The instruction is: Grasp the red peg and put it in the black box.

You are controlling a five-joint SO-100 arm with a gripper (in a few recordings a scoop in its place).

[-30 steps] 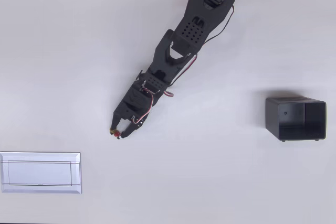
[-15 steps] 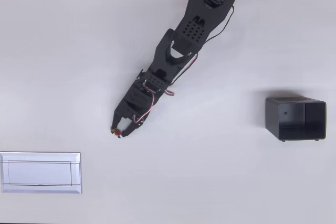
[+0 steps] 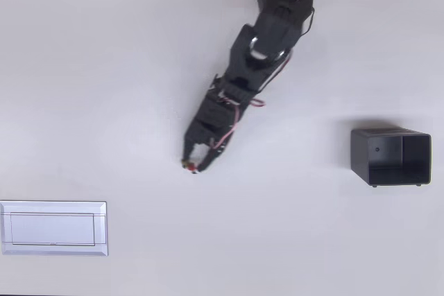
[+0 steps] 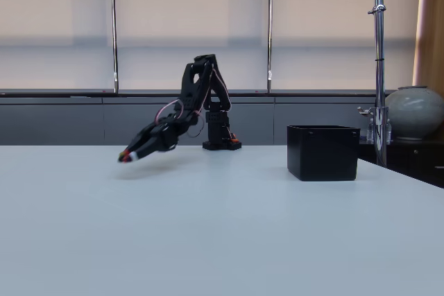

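White and bare, the desk (image 3: pixel 83 67) carries a black box (image 3: pixel 390 156) at the right of the overhead view and a flat white tray (image 3: pixel 53 227) at lower left. The red peg (image 3: pixel 190 166) is seen pinched in the closed end effector (image 4: pixel 125 157), raised above the surface in the fixed view. The grasp is judged done; the carry across to the box, well apart, and the release are left.

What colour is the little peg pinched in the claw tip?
Red. The red peg sits at the claw tip, seen best in the overhead view.
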